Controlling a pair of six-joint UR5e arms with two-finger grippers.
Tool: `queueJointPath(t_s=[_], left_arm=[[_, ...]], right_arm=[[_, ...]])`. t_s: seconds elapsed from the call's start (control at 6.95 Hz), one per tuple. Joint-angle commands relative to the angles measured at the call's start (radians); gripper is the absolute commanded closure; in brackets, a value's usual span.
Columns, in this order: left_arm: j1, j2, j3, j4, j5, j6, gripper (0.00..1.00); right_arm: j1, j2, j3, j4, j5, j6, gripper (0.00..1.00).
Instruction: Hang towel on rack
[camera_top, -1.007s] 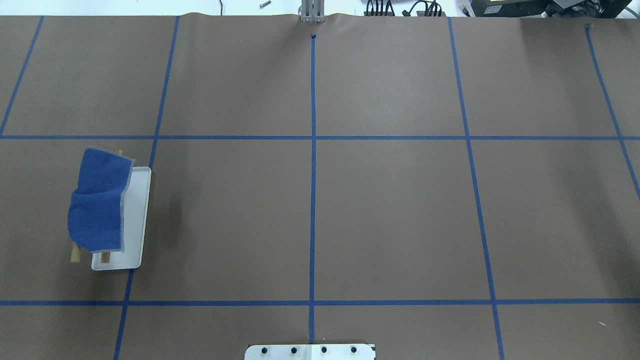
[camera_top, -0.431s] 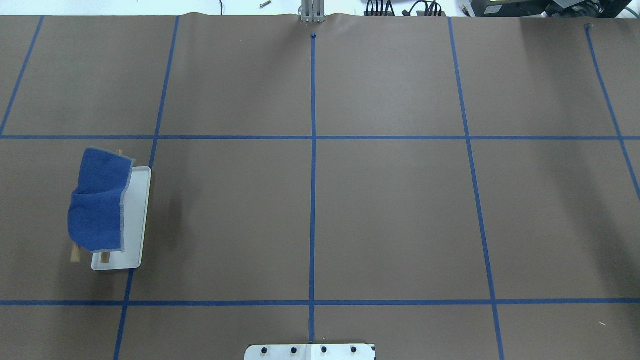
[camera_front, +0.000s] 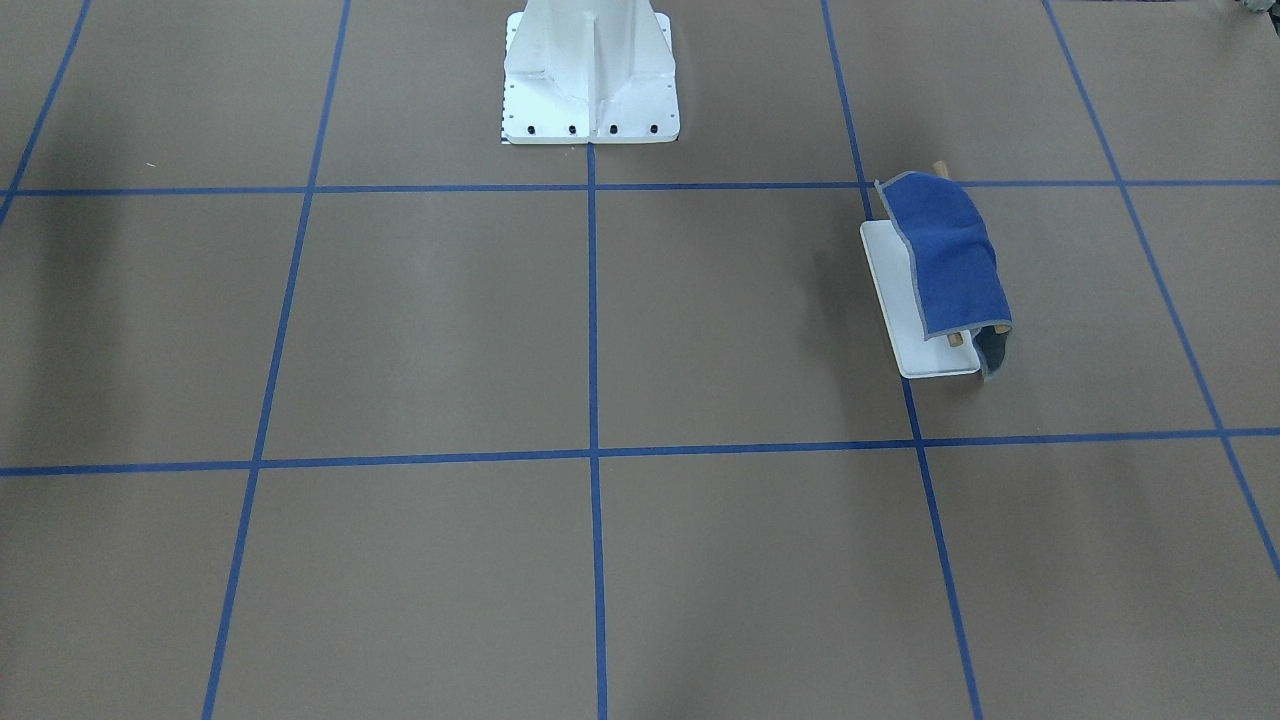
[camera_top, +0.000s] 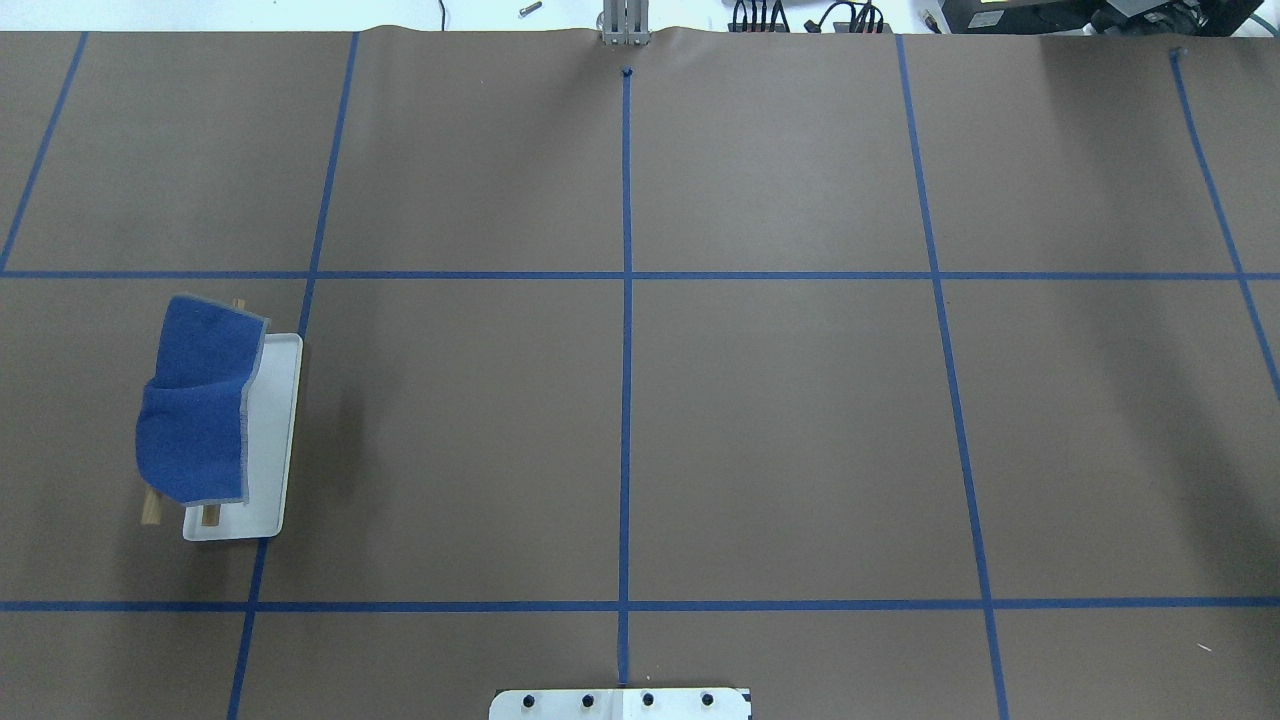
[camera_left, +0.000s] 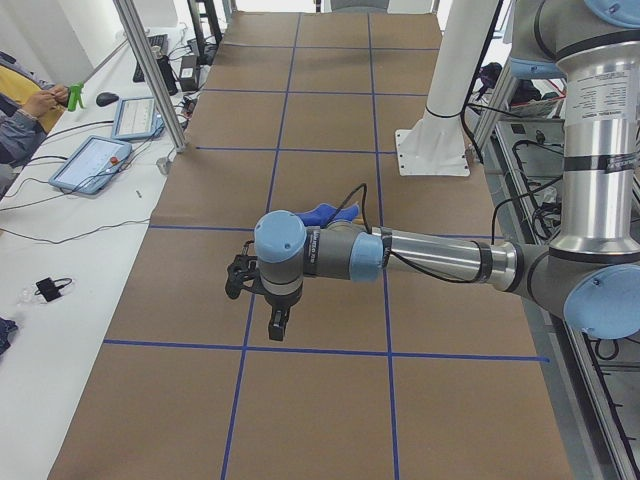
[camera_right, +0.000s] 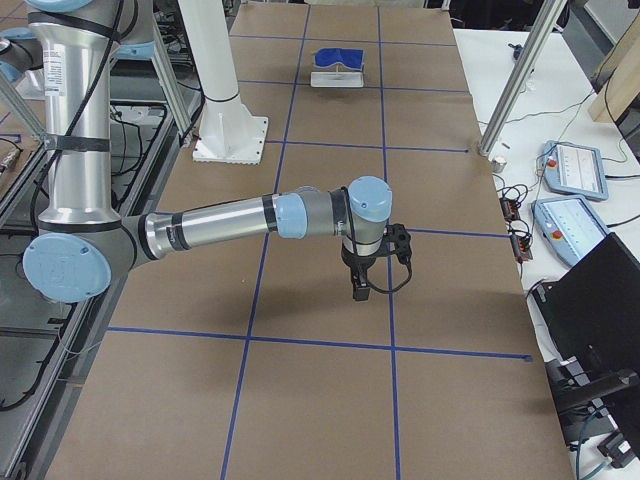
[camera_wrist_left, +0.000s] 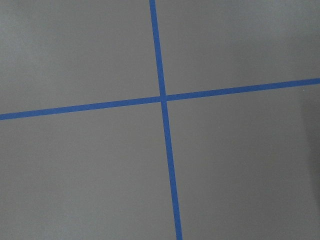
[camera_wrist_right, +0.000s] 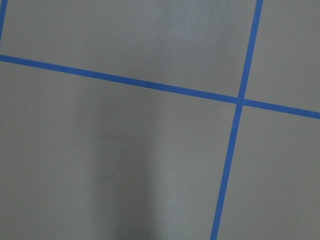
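Observation:
The blue towel (camera_top: 195, 400) hangs draped over the two wooden rods (camera_top: 208, 515) of the rack, above its white tray base (camera_top: 272, 440) at the table's left. It also shows in the front-facing view (camera_front: 950, 260) with a grey underside at its lower corner, and far off in the exterior right view (camera_right: 338, 57). My left gripper (camera_left: 277, 322) shows only in the exterior left view, pointing down above the table, well away from the rack. My right gripper (camera_right: 360, 290) shows only in the exterior right view, also pointing down. I cannot tell whether either is open or shut.
The large white bolted pedestal (camera_front: 590, 80) stands at the robot's side of the table. Blue tape lines (camera_top: 626, 300) divide the brown table cover into squares. Tablets and cables (camera_left: 95, 160) lie on the white bench beside the table.

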Motion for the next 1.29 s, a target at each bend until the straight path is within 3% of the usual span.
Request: queueJointPath(t_s=[0.0,0.72,1.15], left_arm=[[0.0,-0.006,-0.005,-0.015,0.0,0.0,0.02],[0.0,0.004,0.019,-0.029,-0.003,0.005,0.02],[-0.001,0.001,-0.017,-0.049,-0.004,-0.003,0.02]], right_arm=[[0.001,0.019,0.005,-0.001,0.012,0.002,0.0],[0.002,0.065,0.024,0.0,0.065,0.022,0.0],[0.024,0.035,0.118,-0.068,0.076,0.033,0.0]])
